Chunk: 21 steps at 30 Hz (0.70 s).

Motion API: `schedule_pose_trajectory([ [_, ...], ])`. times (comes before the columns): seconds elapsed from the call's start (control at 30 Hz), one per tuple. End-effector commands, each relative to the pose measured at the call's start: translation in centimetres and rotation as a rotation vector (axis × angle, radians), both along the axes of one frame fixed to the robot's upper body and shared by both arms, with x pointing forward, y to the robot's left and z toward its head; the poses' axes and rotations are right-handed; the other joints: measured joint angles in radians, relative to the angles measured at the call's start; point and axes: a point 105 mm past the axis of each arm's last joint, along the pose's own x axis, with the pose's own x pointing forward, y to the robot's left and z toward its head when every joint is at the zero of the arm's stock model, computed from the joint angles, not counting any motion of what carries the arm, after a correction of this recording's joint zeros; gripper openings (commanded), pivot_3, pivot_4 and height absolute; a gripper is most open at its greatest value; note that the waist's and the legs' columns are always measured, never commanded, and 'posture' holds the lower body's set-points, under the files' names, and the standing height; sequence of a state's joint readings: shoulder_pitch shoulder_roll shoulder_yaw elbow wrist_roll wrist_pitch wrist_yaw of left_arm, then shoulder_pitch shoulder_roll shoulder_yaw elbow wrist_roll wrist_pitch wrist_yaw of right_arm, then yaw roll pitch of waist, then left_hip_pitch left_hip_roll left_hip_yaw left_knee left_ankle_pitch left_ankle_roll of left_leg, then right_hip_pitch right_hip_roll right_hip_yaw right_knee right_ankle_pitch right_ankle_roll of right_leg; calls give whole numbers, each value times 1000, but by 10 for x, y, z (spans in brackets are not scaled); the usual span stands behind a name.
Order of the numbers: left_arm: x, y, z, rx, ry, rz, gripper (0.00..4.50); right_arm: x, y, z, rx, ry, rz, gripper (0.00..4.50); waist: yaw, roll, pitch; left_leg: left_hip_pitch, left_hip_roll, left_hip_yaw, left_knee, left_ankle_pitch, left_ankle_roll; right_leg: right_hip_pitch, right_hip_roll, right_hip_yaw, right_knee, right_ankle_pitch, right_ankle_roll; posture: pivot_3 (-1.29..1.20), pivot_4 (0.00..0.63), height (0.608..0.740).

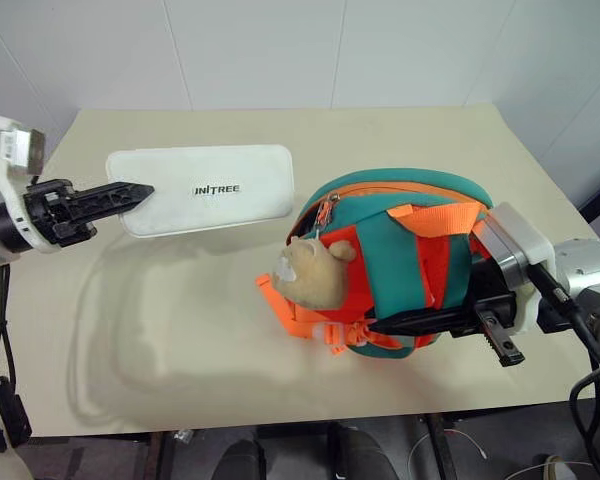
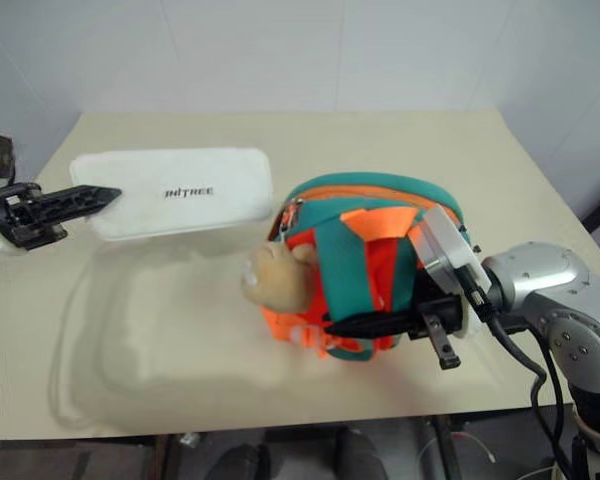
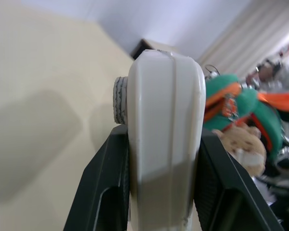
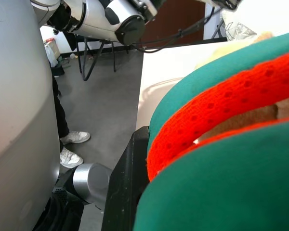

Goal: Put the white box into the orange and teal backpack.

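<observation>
Left gripper (image 1: 130, 189) pinches one short end of the flat white rounded-corner box (image 1: 205, 189), held off the table. Box's long axis runs straight out from the fingertips toward the orange and teal fabric backpack (image 1: 400, 260). Right gripper (image 1: 450, 322), shut on a backpack strap, holds the backpack just past the box's free end.

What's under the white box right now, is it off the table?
Yes. The left gripper holds the white box by one end in the air; below it lies its shadow on the table.

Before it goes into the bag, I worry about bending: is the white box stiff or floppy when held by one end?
Probably stiff: the white box, pinched at one end by the left gripper, stays flat. Likely light, since that end grip carries it. Smooth surface, so it may slip.
</observation>
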<state>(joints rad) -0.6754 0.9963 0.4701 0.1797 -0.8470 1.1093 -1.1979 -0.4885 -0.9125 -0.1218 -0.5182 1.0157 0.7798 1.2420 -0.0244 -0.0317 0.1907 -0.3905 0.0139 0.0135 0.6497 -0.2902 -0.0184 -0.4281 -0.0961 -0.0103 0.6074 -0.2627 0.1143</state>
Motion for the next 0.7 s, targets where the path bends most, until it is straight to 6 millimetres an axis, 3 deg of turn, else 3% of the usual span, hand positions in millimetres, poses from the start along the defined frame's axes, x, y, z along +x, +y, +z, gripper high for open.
schedule_pose_trajectory([
  [0.03,-21,-5,19,17,-192,-72,1332,-3,-7,8,27,-42,18,521,1,0,0,0,0,0,0,0,0,0,0,0,0,0,0,0,150,740],
  [0.4,-35,-16,18,56,-325,-161,1332,8,-15,2,7,-47,-21,521,13,0,0,0,0,1,3,0,0,1,1,-1,2,0,0,0,150,740],
  [0.7,-24,-24,-7,168,-267,-195,1332,10,-13,2,6,-62,-25,521,23,0,0,0,0,2,3,0,0,1,2,-1,2,0,0,0,150,740],
])
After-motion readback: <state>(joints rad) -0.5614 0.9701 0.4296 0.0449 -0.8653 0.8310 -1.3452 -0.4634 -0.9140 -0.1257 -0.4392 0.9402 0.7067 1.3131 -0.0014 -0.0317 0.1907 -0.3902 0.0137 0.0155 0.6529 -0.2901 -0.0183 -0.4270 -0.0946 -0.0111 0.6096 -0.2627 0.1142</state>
